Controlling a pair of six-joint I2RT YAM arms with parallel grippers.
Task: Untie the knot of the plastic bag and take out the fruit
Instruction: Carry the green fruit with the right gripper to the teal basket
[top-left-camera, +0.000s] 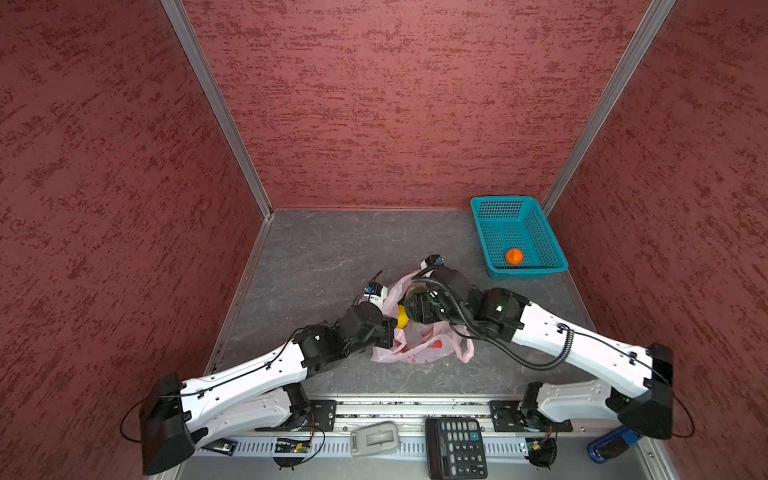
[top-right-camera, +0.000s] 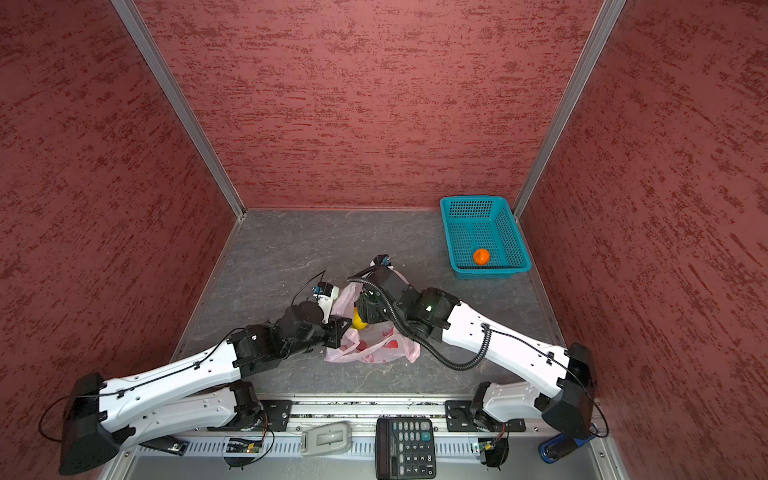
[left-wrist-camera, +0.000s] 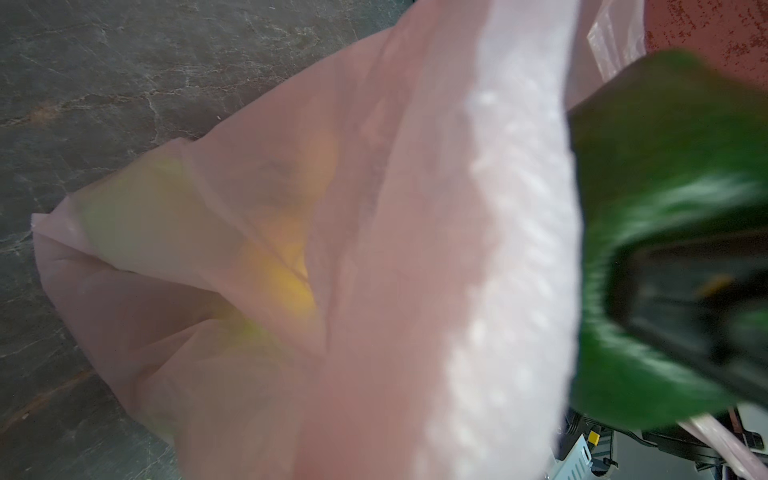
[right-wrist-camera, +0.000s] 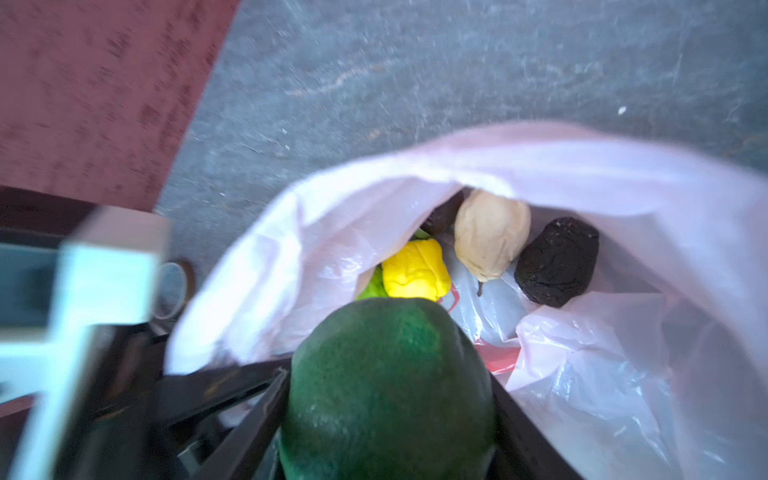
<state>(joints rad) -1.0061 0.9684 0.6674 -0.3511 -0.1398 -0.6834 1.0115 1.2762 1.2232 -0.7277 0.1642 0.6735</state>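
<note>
— Which step had we reached?

— The bag lay mid-table, mouth gaping, no knot in sight. We judged we were lifting fruit out. Our right gripper grasped a green fruit at the bag's mouth. Our left gripper was clenched, seemingly on the bag's rim.

— How did it point?

— It was egg-shaped, with its long axis along the fingers and its far end toward the bag's inside.

— And next?

— We needed to raise it clear and carry it to the basket, where an orange sat. A yellow fruit, a cream fruit and a black fruit lay inside the bag.
</note>
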